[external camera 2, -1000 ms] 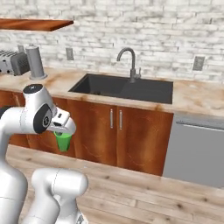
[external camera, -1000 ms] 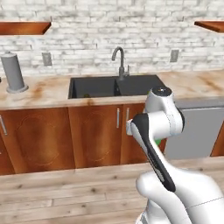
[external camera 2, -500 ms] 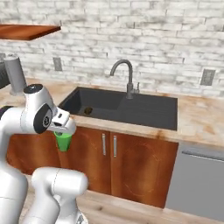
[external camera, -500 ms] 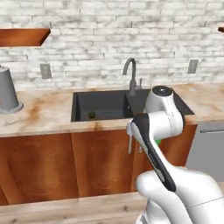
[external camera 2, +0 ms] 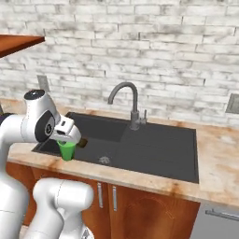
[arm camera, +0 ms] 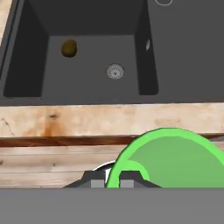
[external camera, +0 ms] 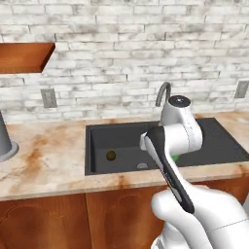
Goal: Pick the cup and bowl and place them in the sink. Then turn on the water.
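White arm bent forward, hand (external camera 2: 68, 140) clamped tight, pointing down

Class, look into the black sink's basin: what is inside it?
Inside the sink lie a small brownish round object and the round drain. The robot's arm hides part of the basin in the left base view.

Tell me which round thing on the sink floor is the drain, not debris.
The grey ridged disc in the middle of the sink floor is the drain. The other, a brownish-yellow lump, sits toward the basin's back corner and is smooth and solid.

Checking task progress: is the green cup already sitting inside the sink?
No, the cup hangs in the end effector at the sink front edge.
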Tool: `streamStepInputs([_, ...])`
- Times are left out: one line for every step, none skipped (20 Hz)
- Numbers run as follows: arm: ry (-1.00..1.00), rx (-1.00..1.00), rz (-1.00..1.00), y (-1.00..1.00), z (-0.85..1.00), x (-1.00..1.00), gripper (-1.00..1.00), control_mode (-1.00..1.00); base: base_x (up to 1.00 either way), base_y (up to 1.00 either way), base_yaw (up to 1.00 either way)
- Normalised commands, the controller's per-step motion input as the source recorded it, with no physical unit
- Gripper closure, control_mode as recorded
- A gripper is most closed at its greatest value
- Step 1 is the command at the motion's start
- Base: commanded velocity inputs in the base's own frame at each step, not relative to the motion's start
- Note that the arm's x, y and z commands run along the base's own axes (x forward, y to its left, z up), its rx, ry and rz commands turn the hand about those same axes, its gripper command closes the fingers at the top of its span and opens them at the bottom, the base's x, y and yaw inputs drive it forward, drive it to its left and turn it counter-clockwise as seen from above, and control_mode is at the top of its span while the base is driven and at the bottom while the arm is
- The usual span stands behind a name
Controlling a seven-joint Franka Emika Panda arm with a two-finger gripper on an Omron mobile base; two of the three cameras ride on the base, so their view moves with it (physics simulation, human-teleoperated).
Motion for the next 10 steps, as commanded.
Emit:
streamStepInputs([0.0,0.0,0.0,0.0,0.0,0.0,1.0,1.0,1.0,0.0,-0.03])
streamStepInputs([0.0,0.0,0.0,0.0,0.0,0.0,1.0,1.0,1.0,0.0,-0.02])
streamStepInputs([0.0,0.0,0.0,0.0,0.0,0.0,1.0,1.0,0.96,0.0,-0.01])
streamStepInputs([0.0,0.0,0.0,0.0,0.0,0.0,1.0,1.0,0.95,0.0,-0.01])
streamStepInputs([0.0,0.0,0.0,0.0,0.0,0.0,1.0,1.0,0.94,0.14,-0.05])
streamStepInputs([-0.03,-0.01,-0.08,0.28,-0.08,0.91,1.0,-1.0,0.0,0.0,0.0])
streamStepInputs([-0.08,0.0,-0.1,0.38,-0.01,0.84,1.0,-1.0,0.0,0.0,0.0])
streamStepInputs([-0.11,0.0,-0.14,0.37,-0.09,0.69,1.0,-1.0,0.0,0.0,0.0])
streamStepInputs([-0.11,0.0,-0.19,0.36,-0.19,0.68,1.0,-1.0,0.0,0.0,0.0])
streamStepInputs([0.0,0.0,-0.15,0.69,-0.46,0.64,1.0,-1.0,0.0,0.0,0.0])
